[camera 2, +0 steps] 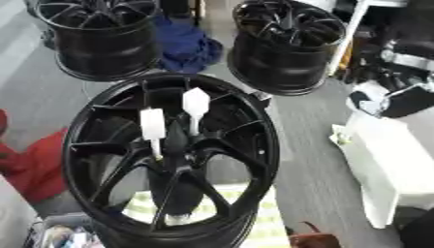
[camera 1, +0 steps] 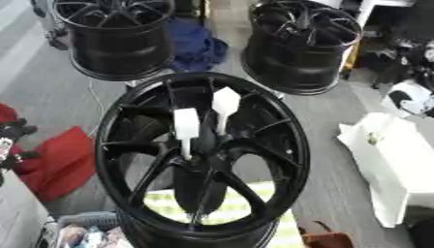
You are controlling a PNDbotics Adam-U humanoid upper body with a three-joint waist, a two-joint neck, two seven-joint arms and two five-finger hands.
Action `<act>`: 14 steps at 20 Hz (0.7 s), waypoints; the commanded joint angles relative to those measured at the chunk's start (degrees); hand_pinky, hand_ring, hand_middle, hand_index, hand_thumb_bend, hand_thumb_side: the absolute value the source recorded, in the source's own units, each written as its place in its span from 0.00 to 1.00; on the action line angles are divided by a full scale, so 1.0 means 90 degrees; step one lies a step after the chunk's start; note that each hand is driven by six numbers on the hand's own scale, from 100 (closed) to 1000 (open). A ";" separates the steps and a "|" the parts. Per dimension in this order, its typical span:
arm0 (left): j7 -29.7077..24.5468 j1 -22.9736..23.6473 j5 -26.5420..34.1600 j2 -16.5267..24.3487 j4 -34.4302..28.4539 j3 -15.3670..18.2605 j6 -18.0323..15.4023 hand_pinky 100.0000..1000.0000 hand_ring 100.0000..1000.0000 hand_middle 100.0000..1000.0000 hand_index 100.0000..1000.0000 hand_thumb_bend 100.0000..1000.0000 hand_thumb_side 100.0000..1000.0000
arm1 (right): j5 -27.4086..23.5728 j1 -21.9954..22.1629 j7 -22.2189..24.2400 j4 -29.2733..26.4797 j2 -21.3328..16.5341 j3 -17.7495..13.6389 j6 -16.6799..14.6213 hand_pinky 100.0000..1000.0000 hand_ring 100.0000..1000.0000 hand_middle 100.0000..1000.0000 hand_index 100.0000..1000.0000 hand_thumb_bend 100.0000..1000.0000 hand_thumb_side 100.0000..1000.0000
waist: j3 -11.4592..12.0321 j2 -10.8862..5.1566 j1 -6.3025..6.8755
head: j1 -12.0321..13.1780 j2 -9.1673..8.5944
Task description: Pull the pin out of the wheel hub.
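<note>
**Presently: both pins seated, neither hand on the hub**

The wheel hub (camera 1: 115,145) stands nearest, face toward the camera, over a yellow-patterned cloth (camera 1: 246,206). Two white pins rise from its centre: the left pin (camera 1: 186,127) and the right pin (camera 1: 224,102). Each has its long axis roughly upright, stem down in the hub and broad head up.

The right hand (camera 2: 398,99) shows at the right edge, with both pins well apart to its left. A dark shape at the left edge appears to be the left hand (camera 1: 12,140), with the pins well apart to its right. The left hand is spread wide, but whether the right is spread or closed cannot be told; neither holds anything visible. Extraction probably runs along the stem axis.

Beyond the hands stand two further wheels (camera 1: 115,38).
</note>
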 commanded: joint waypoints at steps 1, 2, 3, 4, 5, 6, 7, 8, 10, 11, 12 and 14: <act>0.0052 -0.0082 0.0004 0.0083 -0.0139 0.0072 -0.0006 0.67 1.00 0.74 0.88 0.01 0.67 | 0.0365 0.0476 -0.0871 0.0392 0.0706 -0.0896 0.0401 0.78 0.79 0.80 0.94 0.04 0.41 | -0.0037 -0.0006 0.0039 | 0.0070 -0.0014; 0.0057 -0.0083 0.0002 0.0080 -0.0136 0.0076 -0.0007 0.67 1.00 0.74 0.87 0.01 0.67 | 0.0344 0.0634 -0.1228 0.0530 0.0985 -0.1105 0.0481 0.80 0.80 0.81 0.94 0.08 0.44 | -0.0044 -0.0001 0.0049 | 0.0077 -0.0014; 0.0060 -0.0084 0.0003 0.0077 -0.0134 0.0079 -0.0010 0.67 1.00 0.74 0.87 0.01 0.67 | 0.0284 0.0740 -0.1661 0.0663 0.1264 -0.1309 0.0547 0.80 0.80 0.80 0.93 0.09 0.46 | -0.0052 0.0002 0.0060 | 0.0080 -0.0014; 0.0060 -0.0088 0.0006 0.0075 -0.0131 0.0078 -0.0012 0.67 1.00 0.74 0.87 0.01 0.67 | 0.0200 0.0802 -0.2103 0.0780 0.1486 -0.1448 0.0583 0.79 0.79 0.79 0.92 0.09 0.47 | -0.0054 0.0004 0.0066 | 0.0074 -0.0014; 0.0058 -0.0090 0.0009 0.0070 -0.0127 0.0076 -0.0014 0.67 1.00 0.74 0.87 0.01 0.67 | 0.0072 0.0832 -0.2590 0.0877 0.1699 -0.1560 0.0594 0.78 0.77 0.78 0.91 0.07 0.46 | -0.0056 0.0003 0.0074 | 0.0065 -0.0014; 0.0054 -0.0090 0.0013 0.0064 -0.0123 0.0071 -0.0014 0.67 1.00 0.74 0.87 0.01 0.68 | -0.0108 0.0845 -0.3051 0.0959 0.1865 -0.1609 0.0567 0.75 0.75 0.75 0.90 0.03 0.42 | -0.0052 0.0003 0.0081 | 0.0056 -0.0014; 0.0044 -0.0089 0.0015 0.0058 -0.0118 0.0062 -0.0015 0.67 1.00 0.74 0.87 0.01 0.68 | -0.0357 0.0843 -0.3531 0.1021 0.2017 -0.1620 0.0500 0.74 0.73 0.74 0.89 0.01 0.40 | -0.0045 0.0004 0.0090 | 0.0051 -0.0014; 0.0034 -0.0089 0.0015 0.0054 -0.0113 0.0055 -0.0016 0.67 1.00 0.74 0.87 0.01 0.68 | -0.0599 0.0847 -0.3949 0.1086 0.2108 -0.1580 0.0410 0.74 0.73 0.74 0.89 0.01 0.40 | -0.0038 0.0006 0.0095 | 0.0047 -0.0014; 0.0016 -0.0088 0.0018 0.0038 -0.0108 0.0046 -0.0023 0.67 1.00 0.74 0.87 0.01 0.68 | -0.1097 0.0815 -0.4601 0.1132 0.2326 -0.1419 0.0141 0.67 0.65 0.69 0.87 0.00 0.35 | -0.0011 0.0008 0.0113 | 0.0024 -0.0014; 0.0011 -0.0087 0.0021 0.0027 -0.0106 0.0043 -0.0026 0.67 1.00 0.74 0.87 0.01 0.68 | -0.1333 0.0790 -0.4816 0.1120 0.2429 -0.1311 -0.0019 0.65 0.62 0.66 0.86 0.00 0.34 | 0.0006 0.0010 0.0127 | 0.0026 -0.0014; 0.0005 -0.0087 0.0023 0.0020 -0.0107 0.0039 -0.0029 0.67 1.00 0.74 0.87 0.01 0.68 | -0.1533 0.0772 -0.4964 0.1103 0.2504 -0.1207 -0.0165 0.65 0.62 0.66 0.86 0.00 0.34 | 0.0015 0.0012 0.0138 | 0.0032 -0.0014; -0.0004 -0.0090 0.0028 0.0010 -0.0108 0.0035 -0.0038 0.67 1.00 0.74 0.87 0.01 0.68 | -0.1783 0.0684 -0.5090 0.1019 0.2704 -0.0984 -0.0424 0.64 0.60 0.65 0.86 0.00 0.34 | 0.0021 0.0018 0.0162 | 0.0031 -0.0014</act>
